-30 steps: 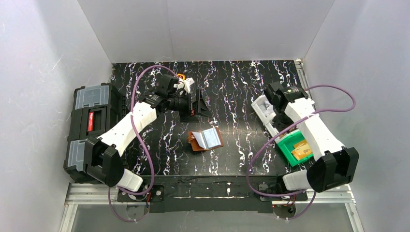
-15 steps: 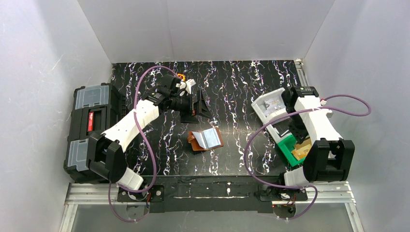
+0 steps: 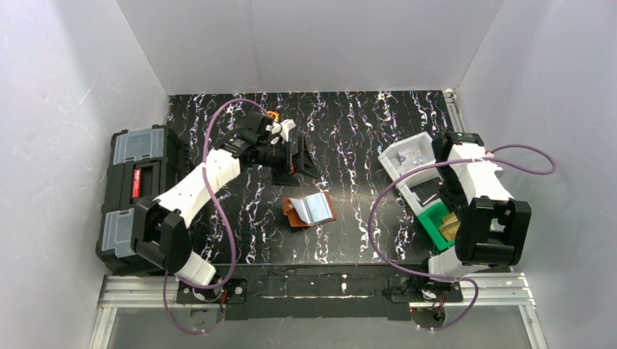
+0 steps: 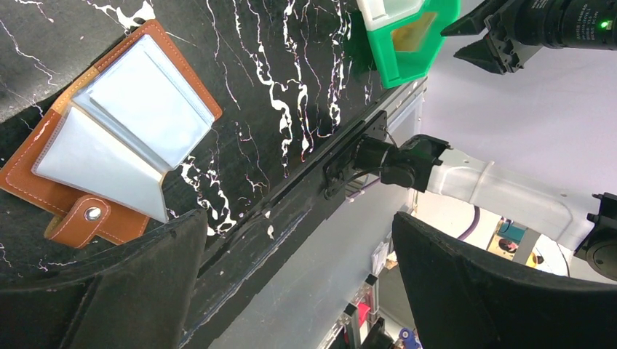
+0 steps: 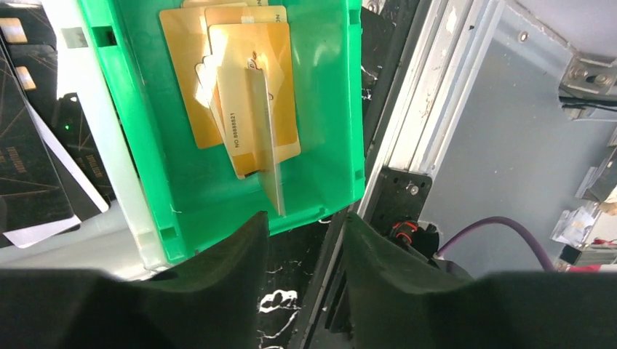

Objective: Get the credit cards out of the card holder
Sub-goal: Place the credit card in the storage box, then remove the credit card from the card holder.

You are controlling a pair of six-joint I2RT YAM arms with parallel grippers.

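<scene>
black toolbox (image 3: pixel 134 189) is noted at far left. left gripper (image 4: pixel 298 229) is seen wide open, empty, beyond the card holder (image 3: pixel 311 209), which is laid open mid-table. right gripper (image 5: pixel 304 219) is seen narrowly parted, empty, over the green bin (image 5: pixel 327 109). gold credit cards (image 5: pixel 240 87) are piled inside, one on edge.

A lab robot cell: white panel walls (image 3: pixel 313 43) enclosing a black marbled table (image 3: pixel 349 138) on aluminium rails (image 3: pixel 131 291).

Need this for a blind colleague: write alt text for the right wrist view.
A green bin holds several gold cards, one tilted up on edge, just beyond the open right claw. A metal table frame lies at right.
</scene>
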